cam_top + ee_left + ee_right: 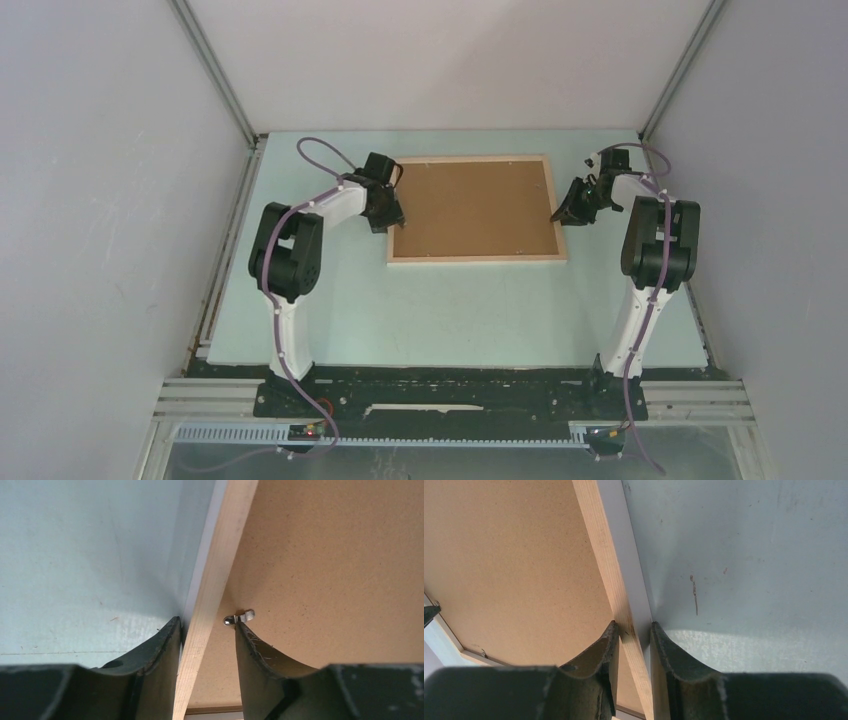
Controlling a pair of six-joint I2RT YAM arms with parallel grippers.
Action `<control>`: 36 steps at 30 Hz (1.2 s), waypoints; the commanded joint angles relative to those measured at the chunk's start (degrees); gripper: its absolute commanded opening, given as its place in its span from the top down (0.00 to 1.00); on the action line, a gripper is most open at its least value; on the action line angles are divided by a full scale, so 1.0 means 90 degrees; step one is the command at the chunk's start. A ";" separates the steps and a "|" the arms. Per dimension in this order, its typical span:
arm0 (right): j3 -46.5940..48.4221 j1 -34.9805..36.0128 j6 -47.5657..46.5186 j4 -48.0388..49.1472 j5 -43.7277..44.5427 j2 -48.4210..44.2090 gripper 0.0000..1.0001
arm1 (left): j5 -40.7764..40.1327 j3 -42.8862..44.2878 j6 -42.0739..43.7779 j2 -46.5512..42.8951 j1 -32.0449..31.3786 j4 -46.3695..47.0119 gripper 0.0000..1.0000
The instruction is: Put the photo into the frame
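Frame (476, 259) (board (472, 207) inside) on table (450, 310)

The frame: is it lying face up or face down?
Face down: the frame shows its brown backing board upward, a metal clip at its edge.

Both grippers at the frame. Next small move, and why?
Probably close the left gripper fully on the left rail of the frame: its inner finger shows a gap to the wood, beside a metal tab, while the right gripper looks clamped on the right rail.
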 commanded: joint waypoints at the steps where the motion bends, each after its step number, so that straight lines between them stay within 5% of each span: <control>1: -0.0113 0.0036 0.0098 -0.0147 -0.0153 0.0217 0.85 | -0.0292 -0.0162 -0.0367 -0.0039 0.0111 0.0474 0.57; 7: -0.0108 0.0038 0.0096 -0.0145 -0.0190 0.0213 0.85 | -0.0436 -0.0292 -0.0530 0.0032 0.0174 0.0706 0.61; 14: -0.0088 0.0038 0.0105 -0.0135 -0.0242 0.0235 0.85 | -0.0238 -0.0245 -0.0342 -0.0105 0.0175 0.0733 0.53; 23: -0.0347 0.0018 0.0259 -0.0183 0.0081 -0.0048 0.97 | 0.1914 -0.1489 -0.0748 -0.0401 0.0131 0.2251 0.50; 31: -0.1587 0.0095 0.0133 -0.0125 0.0719 -0.0972 1.00 | 0.2062 -0.2871 -0.0774 -0.1599 -0.0305 0.2948 0.49; 34: -0.2009 0.0087 0.0153 -0.0016 0.1006 -0.1238 1.00 | 0.1852 -0.3087 -0.0524 -0.2076 -0.0483 0.2611 0.41; 36: -0.2206 0.0106 0.0228 0.0088 0.1113 -0.1469 1.00 | 0.1544 -0.3121 -0.0343 -0.2304 -0.0501 0.2316 0.27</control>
